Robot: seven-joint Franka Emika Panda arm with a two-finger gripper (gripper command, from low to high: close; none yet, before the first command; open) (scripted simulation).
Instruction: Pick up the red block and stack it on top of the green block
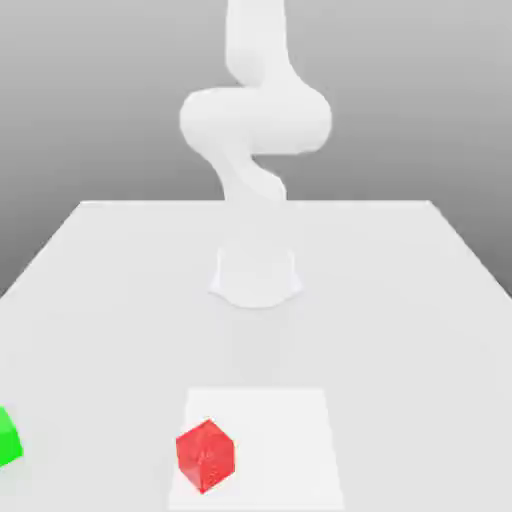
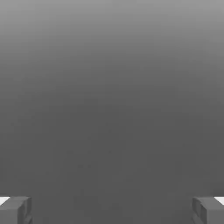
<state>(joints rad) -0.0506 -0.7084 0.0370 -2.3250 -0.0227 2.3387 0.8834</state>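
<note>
The red block (image 1: 205,455) lies on a lighter square patch (image 1: 290,440) near the table's front edge, toward the exterior view's left of centre. The green block (image 1: 8,437) sits at the far left edge of the exterior view, partly cut off. They are well apart. In the hand view my gripper (image 2: 112,210) is open, its two grey fingertips (image 2: 15,210) standing far apart with nothing but plain grey background between them. The arm's white links (image 1: 255,120) rise above its base (image 1: 256,275) at the middle of the table.
A white table (image 1: 400,300) spreads around the arm's base. The lighter square patch covers the front middle of the table, with the red block on its left part.
</note>
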